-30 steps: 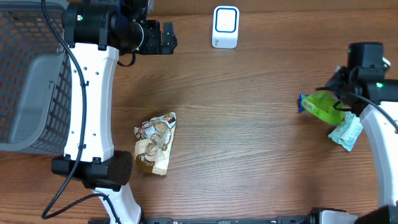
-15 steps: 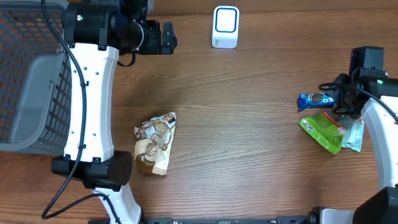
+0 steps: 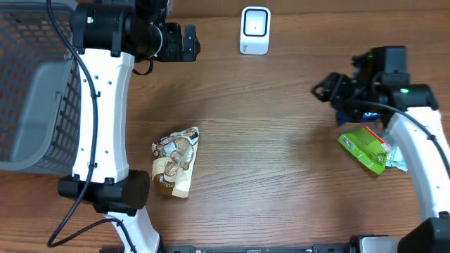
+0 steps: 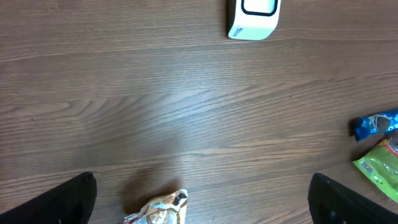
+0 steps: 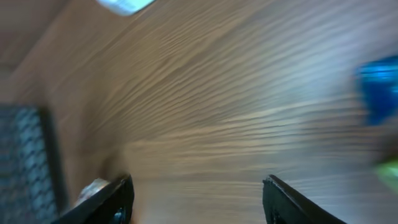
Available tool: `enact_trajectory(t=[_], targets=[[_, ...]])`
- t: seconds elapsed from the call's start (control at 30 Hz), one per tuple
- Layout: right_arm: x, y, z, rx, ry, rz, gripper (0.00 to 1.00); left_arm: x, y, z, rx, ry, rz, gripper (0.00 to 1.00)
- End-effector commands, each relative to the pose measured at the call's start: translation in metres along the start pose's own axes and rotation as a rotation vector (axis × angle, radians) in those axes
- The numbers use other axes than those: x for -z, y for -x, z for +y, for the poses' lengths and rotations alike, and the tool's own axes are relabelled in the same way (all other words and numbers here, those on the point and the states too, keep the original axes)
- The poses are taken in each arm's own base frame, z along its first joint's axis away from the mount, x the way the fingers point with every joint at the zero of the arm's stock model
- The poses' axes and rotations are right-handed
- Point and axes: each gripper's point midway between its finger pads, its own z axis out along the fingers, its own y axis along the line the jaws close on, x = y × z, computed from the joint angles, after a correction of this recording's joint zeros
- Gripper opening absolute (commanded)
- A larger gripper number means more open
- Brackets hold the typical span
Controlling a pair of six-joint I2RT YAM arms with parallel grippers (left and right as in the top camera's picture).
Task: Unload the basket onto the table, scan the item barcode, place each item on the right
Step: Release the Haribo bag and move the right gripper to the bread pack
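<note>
Green, red-labelled packet (image 3: 363,150) now flat on table (image 3: 281,176)

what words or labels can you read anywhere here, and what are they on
No text can be read in any view.
white scanner: no legible marking.
blue packet: print too small to read.
green packet: red label, too small to read.
brown snack bag: printed pattern, lettering too small to read.

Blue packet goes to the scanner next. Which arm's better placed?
Right. The right gripper hangs open and empty on the same side of the table as the blue plastic packet, close to it in the overhead view. The left gripper sits far off, by the grey mesh basket.
</note>
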Motion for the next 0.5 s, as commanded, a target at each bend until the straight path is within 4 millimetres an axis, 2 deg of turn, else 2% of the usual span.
enact_trajectory(t=[0.0, 0.27, 0.47], targets=[[-0.015, -0.026, 0.029, -0.011, 0.074, 0.072, 0.70, 0.006, 0.004, 0.000, -0.010, 0.003, -0.025, 1.00], [-0.070, -0.089, 0.083, 0.056, 0.139, 0.197, 0.72, 0.006, 0.004, 0.000, -0.010, 0.003, -0.025, 1.00], [-0.108, -0.124, 0.125, 0.077, 0.190, 0.227, 0.72, 0.006, 0.003, 0.003, -0.009, 0.017, -0.022, 1.00]])
